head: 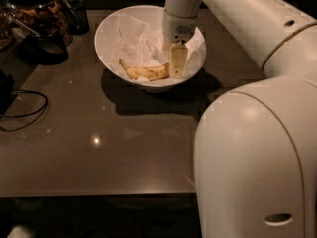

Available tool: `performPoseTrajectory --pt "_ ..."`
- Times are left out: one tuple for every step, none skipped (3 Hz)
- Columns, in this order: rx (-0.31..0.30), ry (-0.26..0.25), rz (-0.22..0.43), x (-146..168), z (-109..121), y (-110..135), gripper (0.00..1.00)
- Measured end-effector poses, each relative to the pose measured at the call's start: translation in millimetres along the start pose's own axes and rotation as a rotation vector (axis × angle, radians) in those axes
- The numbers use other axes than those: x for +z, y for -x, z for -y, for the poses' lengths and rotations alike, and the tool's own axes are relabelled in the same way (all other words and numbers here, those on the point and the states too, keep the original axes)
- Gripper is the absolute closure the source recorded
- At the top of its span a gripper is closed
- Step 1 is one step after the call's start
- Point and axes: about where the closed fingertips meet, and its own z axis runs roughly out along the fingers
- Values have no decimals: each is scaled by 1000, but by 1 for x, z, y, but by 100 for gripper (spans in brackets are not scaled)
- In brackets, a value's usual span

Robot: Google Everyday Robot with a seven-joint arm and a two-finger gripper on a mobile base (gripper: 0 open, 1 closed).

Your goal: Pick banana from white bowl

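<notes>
Biggest thing in my feed is the robot's white body shell (252, 152), filling the lower right. The arm (247, 19) runs from it up along the right side, then across the top to above the bowl.

The dark brown table (99, 157) takes up the rest, with one small light glint (96, 140) on its near left part.

The white bowl (101, 33) sits at the table's far middle, upright, with something white and crumpled (138, 43) lining its inside.

A dark glass jar (34, 9) with brownish contents stands at the far left, well apart from the bowl. A black cable (27, 113) loops on the table's left edge.

The banana (146, 72) lies in the bowl on its near side, curved, with the thin tip pointing up-left and the other end to the right.

The gripper (177, 72) is inside the bowl, pointing straight down, with its tip right at the banana's right end. Contact looks likely, but I can't confirm it. Whether the claw is spread or pinching, I cannot tell from this view.
</notes>
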Motion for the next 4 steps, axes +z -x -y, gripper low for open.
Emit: performPoseTrajectory --pt "-9 13 -1 5 0 1 30" --pt "-31 20 -8 8 4 1 35" --pt "-49 20 -16 9 9 0 39" --pt "-66 21 -24 12 15 -1 48"
